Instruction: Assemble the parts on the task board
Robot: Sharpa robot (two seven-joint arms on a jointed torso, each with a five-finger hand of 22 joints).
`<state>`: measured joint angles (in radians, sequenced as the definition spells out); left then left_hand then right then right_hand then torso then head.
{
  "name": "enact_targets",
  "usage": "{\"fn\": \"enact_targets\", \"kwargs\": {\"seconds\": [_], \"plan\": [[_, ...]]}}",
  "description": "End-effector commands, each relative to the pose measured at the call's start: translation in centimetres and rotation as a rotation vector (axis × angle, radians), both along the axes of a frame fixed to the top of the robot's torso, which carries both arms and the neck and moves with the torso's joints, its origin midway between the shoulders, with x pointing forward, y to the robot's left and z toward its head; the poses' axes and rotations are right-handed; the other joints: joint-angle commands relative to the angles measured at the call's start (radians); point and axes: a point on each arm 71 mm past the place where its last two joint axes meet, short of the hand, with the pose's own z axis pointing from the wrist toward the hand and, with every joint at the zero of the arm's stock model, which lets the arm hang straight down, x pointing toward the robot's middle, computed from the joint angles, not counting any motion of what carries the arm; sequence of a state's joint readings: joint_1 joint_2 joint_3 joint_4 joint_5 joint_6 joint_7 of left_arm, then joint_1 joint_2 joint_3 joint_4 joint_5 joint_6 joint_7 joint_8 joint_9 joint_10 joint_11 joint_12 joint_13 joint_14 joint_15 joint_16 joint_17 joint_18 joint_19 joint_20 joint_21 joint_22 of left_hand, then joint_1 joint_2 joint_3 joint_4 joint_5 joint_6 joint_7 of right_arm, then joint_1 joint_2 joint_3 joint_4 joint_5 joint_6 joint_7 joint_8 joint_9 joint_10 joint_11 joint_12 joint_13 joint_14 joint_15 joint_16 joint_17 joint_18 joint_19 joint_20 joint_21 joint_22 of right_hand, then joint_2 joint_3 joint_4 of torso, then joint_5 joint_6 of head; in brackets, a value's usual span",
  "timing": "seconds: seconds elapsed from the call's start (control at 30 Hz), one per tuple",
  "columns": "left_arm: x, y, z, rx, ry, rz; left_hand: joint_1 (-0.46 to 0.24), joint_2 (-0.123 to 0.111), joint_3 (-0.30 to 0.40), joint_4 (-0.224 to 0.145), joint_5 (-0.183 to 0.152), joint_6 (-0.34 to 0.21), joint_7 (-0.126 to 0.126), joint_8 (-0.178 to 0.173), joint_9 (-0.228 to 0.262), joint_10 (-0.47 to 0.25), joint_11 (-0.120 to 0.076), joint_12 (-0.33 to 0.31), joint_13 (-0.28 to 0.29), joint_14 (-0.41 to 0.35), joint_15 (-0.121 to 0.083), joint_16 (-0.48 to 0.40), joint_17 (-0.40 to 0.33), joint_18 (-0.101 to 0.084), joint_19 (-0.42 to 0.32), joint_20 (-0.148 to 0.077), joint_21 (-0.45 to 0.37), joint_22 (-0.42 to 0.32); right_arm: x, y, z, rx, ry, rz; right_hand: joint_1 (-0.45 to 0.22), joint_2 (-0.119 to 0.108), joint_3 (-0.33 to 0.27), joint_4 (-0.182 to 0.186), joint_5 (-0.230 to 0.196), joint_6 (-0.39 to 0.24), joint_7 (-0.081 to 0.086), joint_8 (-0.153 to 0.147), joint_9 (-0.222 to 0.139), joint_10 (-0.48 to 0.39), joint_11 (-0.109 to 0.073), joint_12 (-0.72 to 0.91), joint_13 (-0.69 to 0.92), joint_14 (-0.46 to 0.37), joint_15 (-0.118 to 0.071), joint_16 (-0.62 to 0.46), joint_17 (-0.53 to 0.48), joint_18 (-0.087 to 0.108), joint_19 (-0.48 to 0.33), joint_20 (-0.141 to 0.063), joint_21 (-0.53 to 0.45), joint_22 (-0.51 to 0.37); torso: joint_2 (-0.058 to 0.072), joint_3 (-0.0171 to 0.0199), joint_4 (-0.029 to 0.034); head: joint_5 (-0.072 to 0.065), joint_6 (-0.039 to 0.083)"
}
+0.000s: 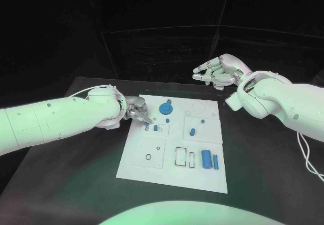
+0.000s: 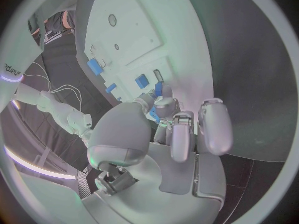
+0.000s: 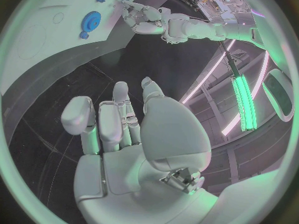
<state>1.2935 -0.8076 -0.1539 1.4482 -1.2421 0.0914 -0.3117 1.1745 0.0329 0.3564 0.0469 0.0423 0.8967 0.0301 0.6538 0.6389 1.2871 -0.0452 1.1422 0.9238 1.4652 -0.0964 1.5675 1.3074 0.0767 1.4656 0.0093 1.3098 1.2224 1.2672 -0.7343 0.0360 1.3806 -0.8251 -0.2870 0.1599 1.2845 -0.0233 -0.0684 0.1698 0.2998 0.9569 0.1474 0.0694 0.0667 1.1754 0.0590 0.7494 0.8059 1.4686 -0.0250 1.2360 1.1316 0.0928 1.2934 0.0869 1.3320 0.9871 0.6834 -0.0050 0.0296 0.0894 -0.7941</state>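
1. Where the left hand [image 1: 137, 111] meets the task board [image 1: 172, 180], its fingertips [image 2: 163, 90] pinch a small blue part [image 2: 154, 114] at the board's left edge, other fingers curled beside it.
2. Just beside those fingertips on the board: a small blue peg [image 1: 155, 127] and another blue bit [image 1: 167, 120].
3. Blue gear [image 1: 166, 108] lies flat near the board's far end, just right of the left hand; the right wrist view shows it too.
4. Mid-board, a blue piece [image 1: 192, 131] with a small blue dot [image 1: 202, 123] above it.
5. Near end of board: a blue cylinder [image 1: 206, 159] and a thin blue bar [image 1: 216, 161] side by side, beside a dark rectangular slot [image 1: 181, 157].
6. Right hand [image 1: 217, 71] is up off the table beyond the board's far right corner, fingers loosely curled and slightly apart, nothing in them.
7. Board sits in the middle of the black table [image 1: 74, 187].
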Motion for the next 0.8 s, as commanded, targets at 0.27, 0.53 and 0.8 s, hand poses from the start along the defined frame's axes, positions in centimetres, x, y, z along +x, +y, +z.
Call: {"fn": "enact_targets", "kwargs": {"seconds": [0.27, 0.53, 0.8], "plan": [[-0.48, -0.04, -0.14, 0.023, 0.0, -0.031, 0.004, -0.005, 0.102, -0.091, 0.005, 0.003, -0.004, 0.003, 0.002, 0.008, 0.0, 0.002, 0.002, 0.106, -0.007, 0.003, 0.263, -0.004, 0.004, -0.006, 0.006, 0.001, -0.02, 0.1, 0.11, 0.006, -0.003, 0.012, -0.003, 0.009, -0.007, 0.0, 0.006, -0.009, -0.001, 0.004, 0.001, -0.005, -0.002, -0.006, -0.002, 0.015, 0.004, -0.005, -0.001, 0.019, -0.007, -0.001, -0.007, -0.001, -0.001, 0.0008, 0.0002, 0.003, -0.002], [-0.8, -0.17, -0.49, 0.024, 0.016, -0.038, 0.002, -0.006, 0.105, -0.09, 0.005, 0.004, -0.004, 0.004, 0.002, 0.009, 0.0, 0.003, 0.004, 0.106, -0.007, 0.003, 0.263, -0.004, 0.005, -0.006, 0.007, 0.002, -0.02, 0.11, 0.1, 0.006, -0.003, 0.013, -0.005, 0.011, -0.009, 0.002, 0.007, -0.009, -0.001, 0.004, 0.001, -0.005, -0.002, -0.006, -0.002, 0.015, 0.004, -0.005, -0.001, 0.019, -0.007, 0.0, -0.007, -0.001, -0.001, 0.0008, -0.0002, 0.003, -0.005], [-1.07, -0.03, -0.67, 0.028, 0.029, -0.042, 0.002, -0.006, 0.105, -0.09, 0.005, 0.004, -0.004, 0.004, 0.002, 0.009, 0.0, 0.003, 0.004, 0.106, -0.007, 0.003, 0.263, -0.004, 0.005, -0.006, 0.007, 0.002, -0.03, 0.05, 0.12, 0.007, -0.006, 0.012, -0.005, 0.011, -0.009, 0.002, 0.007, -0.009, -0.001, 0.004, 0.001, -0.005, -0.002, -0.006, -0.002, 0.015, 0.004, -0.005, -0.001, 0.019, -0.007, 0.0, -0.007, -0.001, -0.001, 0.0006, -0.0001, 0.002, -0.008]]}}
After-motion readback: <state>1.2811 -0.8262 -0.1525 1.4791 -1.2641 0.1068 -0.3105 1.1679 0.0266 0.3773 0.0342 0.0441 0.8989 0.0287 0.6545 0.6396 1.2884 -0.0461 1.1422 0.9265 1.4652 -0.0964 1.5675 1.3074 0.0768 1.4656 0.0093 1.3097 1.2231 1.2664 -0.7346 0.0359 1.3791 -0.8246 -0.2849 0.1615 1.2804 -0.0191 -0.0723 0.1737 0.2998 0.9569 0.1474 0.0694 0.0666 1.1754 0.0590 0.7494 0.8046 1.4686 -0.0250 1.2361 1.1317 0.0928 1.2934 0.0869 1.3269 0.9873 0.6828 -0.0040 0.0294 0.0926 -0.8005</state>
